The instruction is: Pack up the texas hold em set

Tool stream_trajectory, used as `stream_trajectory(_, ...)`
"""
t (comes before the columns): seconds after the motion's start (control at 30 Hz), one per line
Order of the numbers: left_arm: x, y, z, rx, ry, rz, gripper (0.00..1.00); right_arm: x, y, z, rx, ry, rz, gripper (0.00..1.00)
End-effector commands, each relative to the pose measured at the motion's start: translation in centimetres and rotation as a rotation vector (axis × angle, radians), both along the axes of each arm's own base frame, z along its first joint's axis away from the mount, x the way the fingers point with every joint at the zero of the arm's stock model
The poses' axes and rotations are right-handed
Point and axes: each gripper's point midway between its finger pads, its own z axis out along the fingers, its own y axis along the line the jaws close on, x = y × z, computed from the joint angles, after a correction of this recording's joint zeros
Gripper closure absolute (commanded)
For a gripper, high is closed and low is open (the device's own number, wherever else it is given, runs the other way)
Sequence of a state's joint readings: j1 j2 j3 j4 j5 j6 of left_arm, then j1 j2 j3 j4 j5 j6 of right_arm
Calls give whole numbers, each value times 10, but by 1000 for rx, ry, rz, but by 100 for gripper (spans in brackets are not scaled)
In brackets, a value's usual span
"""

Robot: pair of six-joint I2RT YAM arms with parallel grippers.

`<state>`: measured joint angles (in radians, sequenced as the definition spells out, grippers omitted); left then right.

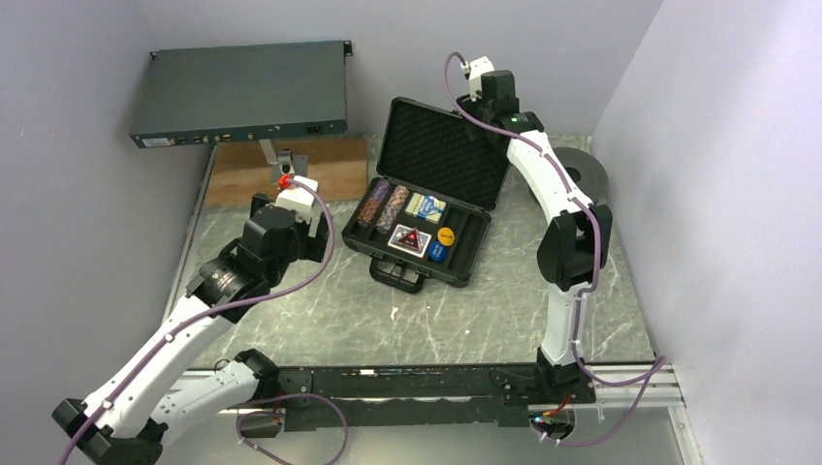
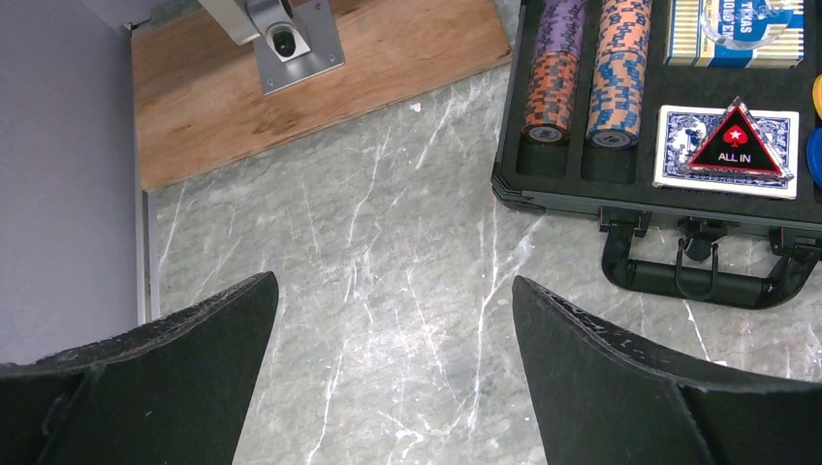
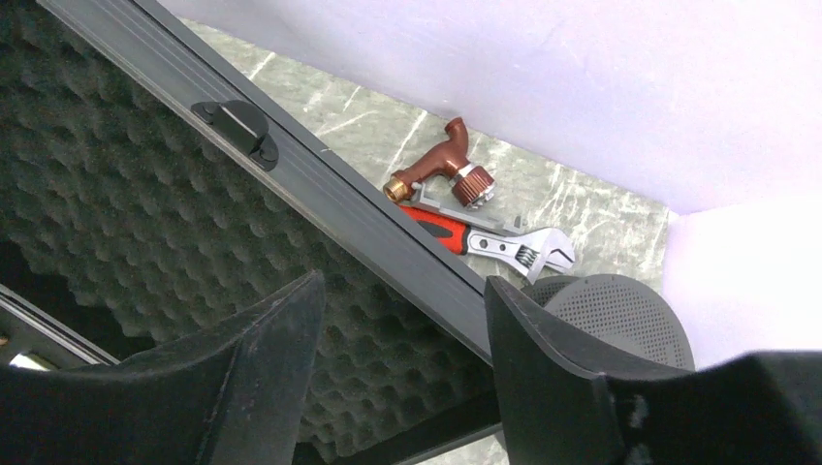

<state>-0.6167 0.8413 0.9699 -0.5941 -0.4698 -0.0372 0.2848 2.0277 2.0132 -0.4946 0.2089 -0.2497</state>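
Spread wide and empty, the left claw (image 2: 393,281) hangs over bare worktop (image 2: 388,223), just left of the briefcase (image 1: 472,254), whose handle (image 2: 693,276) faces the arms. Inside the foam base lie two chip rolls (image 2: 548,73) side by side. Right of them is a blue card deck (image 2: 679,150) with the triangle button (image 2: 734,145) resting on top, lettered "ALL IN". Beyond that sits a boxed deck (image 2: 737,39) whose print is cut off but seems to read "TEXAS HOLD'EM". An orange button (image 1: 446,233) and a blue button (image 1: 439,250) lie further right. At the back the lid (image 3: 320,184) stands upright, and the right claw (image 3: 402,281) straddles its top rim, fingers apart with no pinch visible. Behind the lid lie a wrench (image 3: 494,242) and a brass tap (image 3: 436,174). The likely trouble is that the rim slips free and the lid slams down. The loose triangle could also slide off its deck and jam the closing. With nothing steadying the base, a push on the lid may skid the whole case toward the arms.
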Motion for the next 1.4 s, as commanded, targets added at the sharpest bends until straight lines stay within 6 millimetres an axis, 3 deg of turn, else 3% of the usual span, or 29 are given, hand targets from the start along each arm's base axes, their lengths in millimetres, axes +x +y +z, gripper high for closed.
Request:
stream_trajectory(0.0,5,1,5,4,-25,14,3,13,-3,21,5,-75,-23,38)
stream_trajectory(0.27,6,3,6,7,-28,22,3,14,-3,14,5,-65,-27,42)
stream_trajectory(0.43,5,3,5,8,-27,23,3,14,-4,0,0,-42,-35,51)
stream_trajectory(0.93,5,4,6,7,-31,24,3,17,-6,-19,-29,-10,-40,51)
stream_trajectory(1.07,5,4,6,7,-30,24,3,19,-10,-25,-60,0,-59,60)
stream_trajectory(1.23,5,4,7,7,-31,25,3,16,-9,-17,-35,-16,-61,72)
stream_trajectory(1.37,5,4,6,9,-31,26,3,13,-6,-8,-15,-19,-61,74)
